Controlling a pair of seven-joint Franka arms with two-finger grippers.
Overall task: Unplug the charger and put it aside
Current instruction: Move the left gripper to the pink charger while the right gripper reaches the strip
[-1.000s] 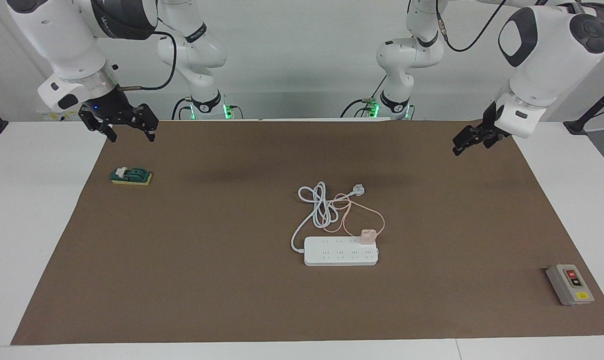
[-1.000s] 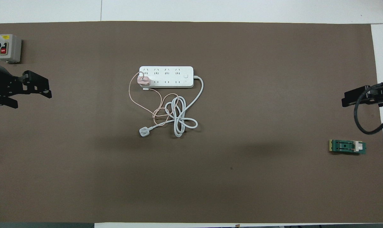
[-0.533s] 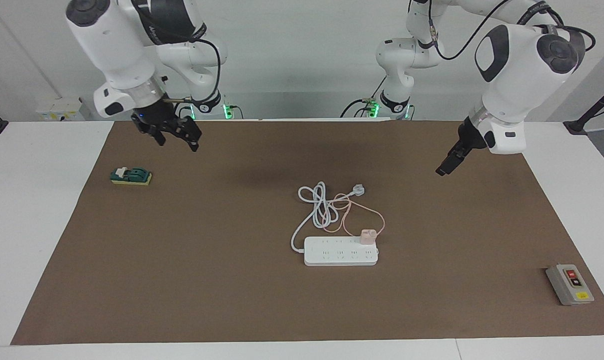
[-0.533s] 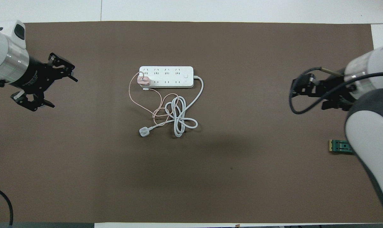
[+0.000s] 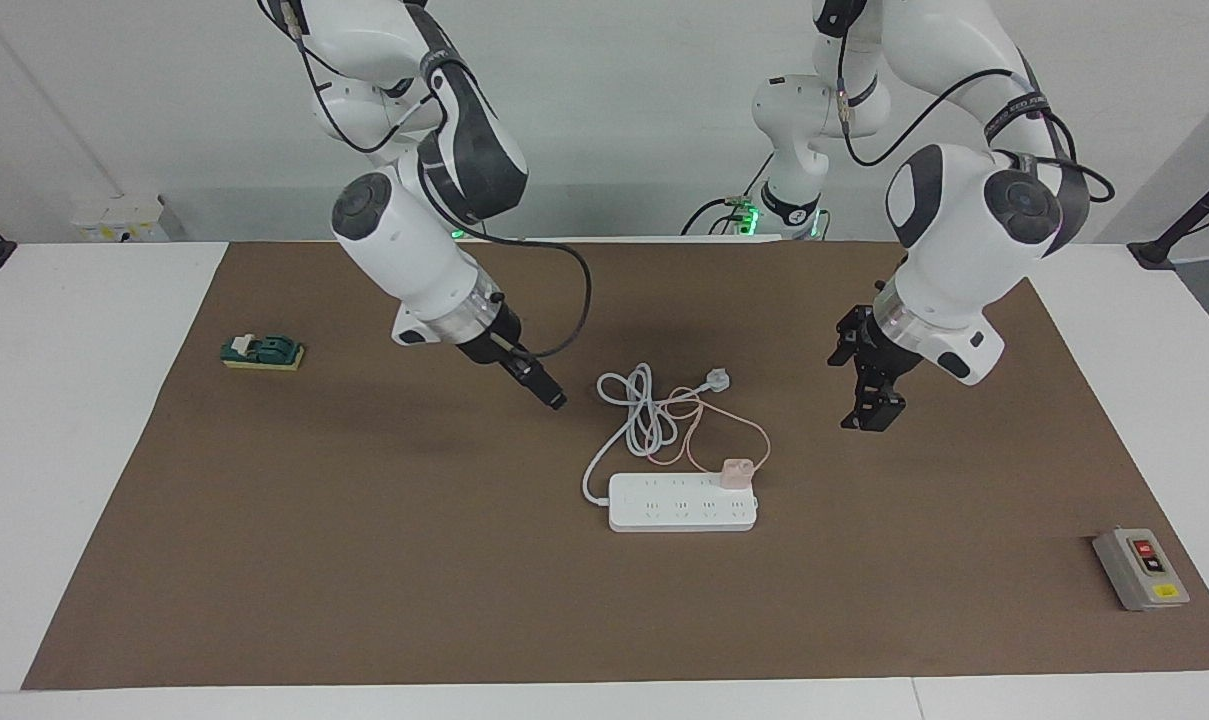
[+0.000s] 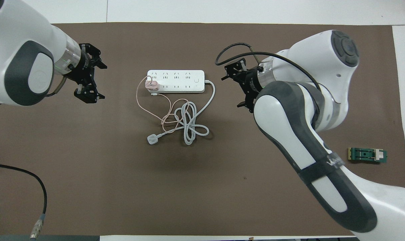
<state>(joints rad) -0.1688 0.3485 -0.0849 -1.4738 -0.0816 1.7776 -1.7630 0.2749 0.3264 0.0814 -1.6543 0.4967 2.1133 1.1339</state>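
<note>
Both arms have swung in from the ends of the surface (image 5: 264, 560) toward the middle since half a second ago. The left claw (image 5: 869, 405) (image 6: 93, 80) now hangs over the mat beside the charger's end of the strip (image 5: 682, 503) (image 6: 175, 81), its fingers spread apart. The right claw (image 5: 549, 392) (image 6: 237, 85) hangs over the mat beside the strip's cord end, fingers also apart. Neither touches anything.

The charger (image 5: 735, 472) (image 6: 152, 85) has not moved: it sits plugged into the strip at the end toward the left arm, its pink cable (image 5: 754, 432) (image 6: 148, 110) looping toward the robots and tangling with the white cord (image 5: 636, 405) (image 6: 189, 127).
</note>
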